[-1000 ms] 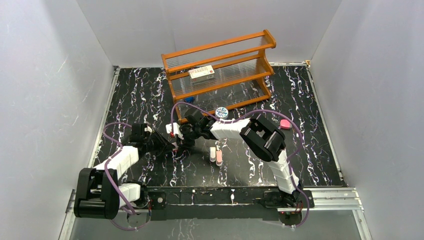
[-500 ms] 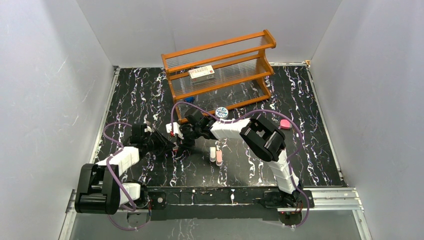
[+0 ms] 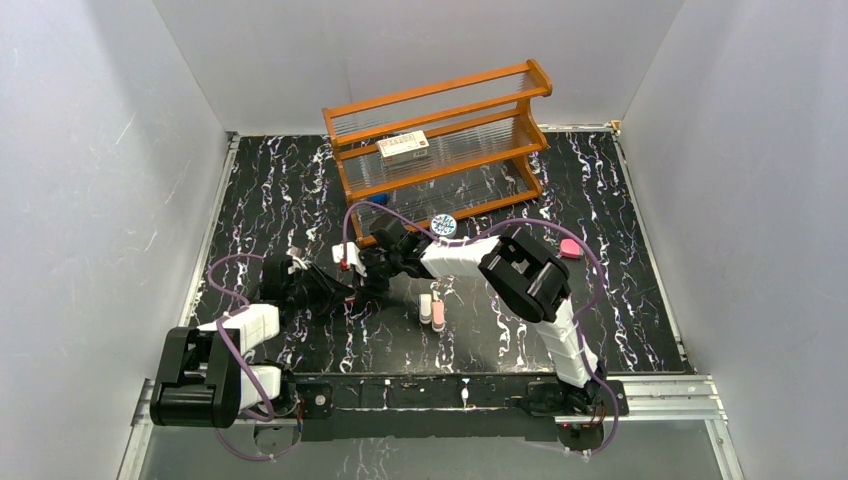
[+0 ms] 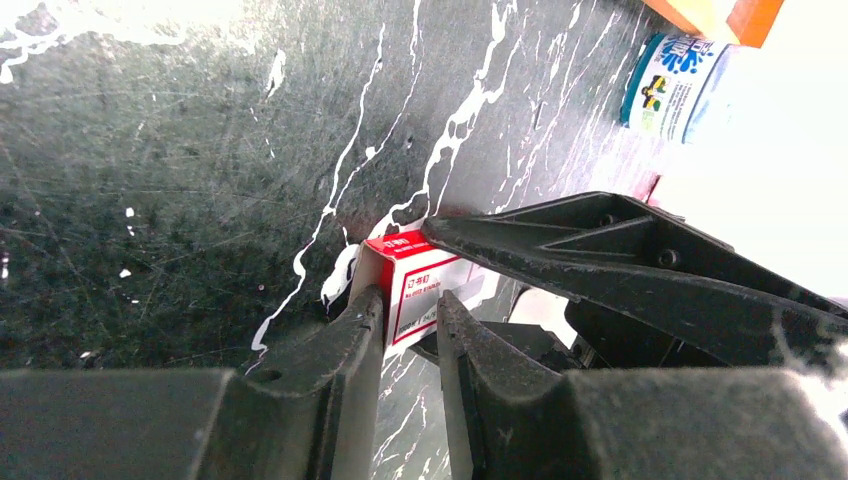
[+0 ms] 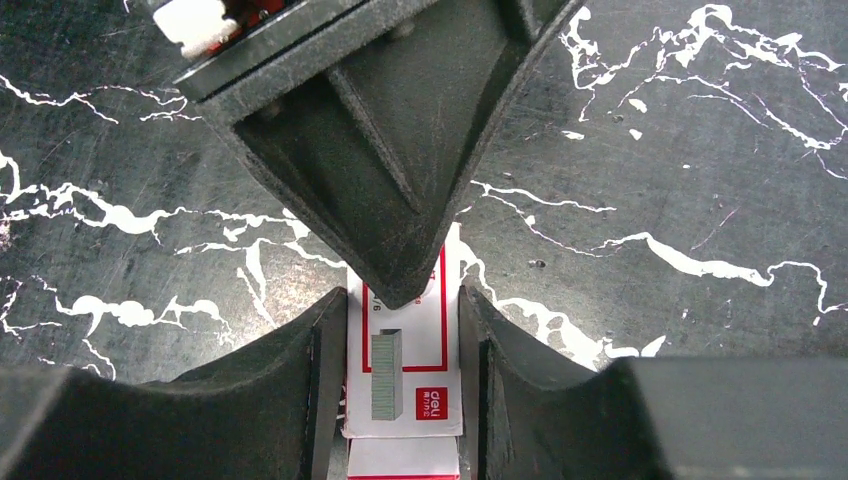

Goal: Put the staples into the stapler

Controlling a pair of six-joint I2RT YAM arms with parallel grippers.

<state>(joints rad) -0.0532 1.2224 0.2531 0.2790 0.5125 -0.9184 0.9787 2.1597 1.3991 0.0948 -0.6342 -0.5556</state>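
Marbled table (image 3: pixel 640 300): stapler (image 3: pixel 425 303) apart from right gripper (image 5: pixel 402 298) clamping small box (image 5: pixel 428 345).

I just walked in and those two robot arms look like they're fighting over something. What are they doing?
Both arms have hold of one little red-and-white box on the table. The right gripper clamps its long sides, and the left gripper pinches one end, maybe to open it. The white stapler and the peach stapler stand close by, and neither gripper touches them.
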